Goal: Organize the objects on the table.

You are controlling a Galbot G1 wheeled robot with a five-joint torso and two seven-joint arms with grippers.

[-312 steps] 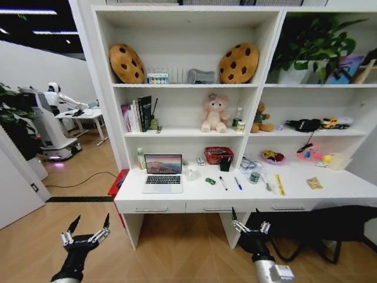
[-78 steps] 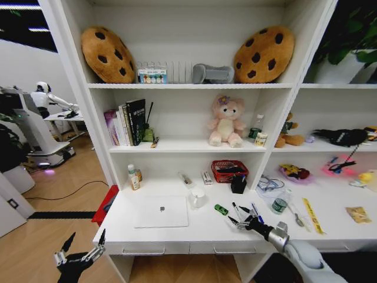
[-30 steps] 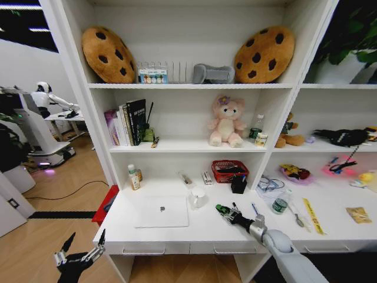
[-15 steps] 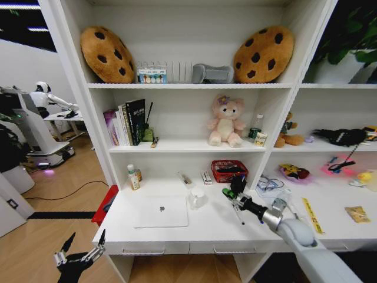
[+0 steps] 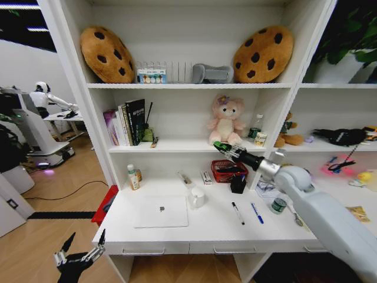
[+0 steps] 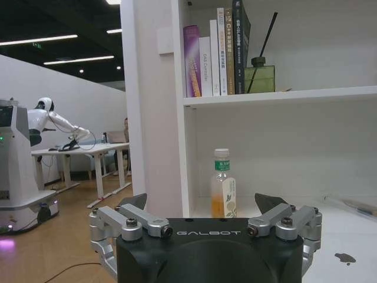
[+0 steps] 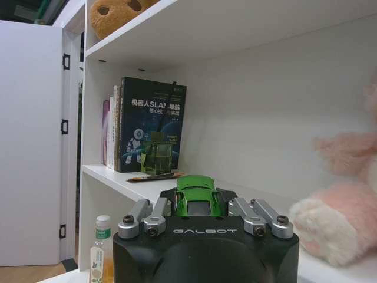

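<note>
Green item: we see a tiny green toy car [image 7: 199, 200] clamped in our right pincer [image 5: 222, 148], raised level with the plush-toy shelf, well above the table [image 5: 206, 227].
Laptop: silver laptop [image 5: 161, 211], lid closed, flat on the table's left part.
Black pen: black pen [image 5: 237, 213] lying on the table right of the laptop.
Blue pen: blue pen [image 5: 257, 213] just beside it, roughly parallel, not touching.

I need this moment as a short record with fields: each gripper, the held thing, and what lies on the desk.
right gripper: raised at middle-shelf height beside the pink plush toy, shut on the green toy car
left gripper: open, in front of the desk, a little above desktop height
laptop: closed, on desk
black pen, blue pen: on desk
</note>
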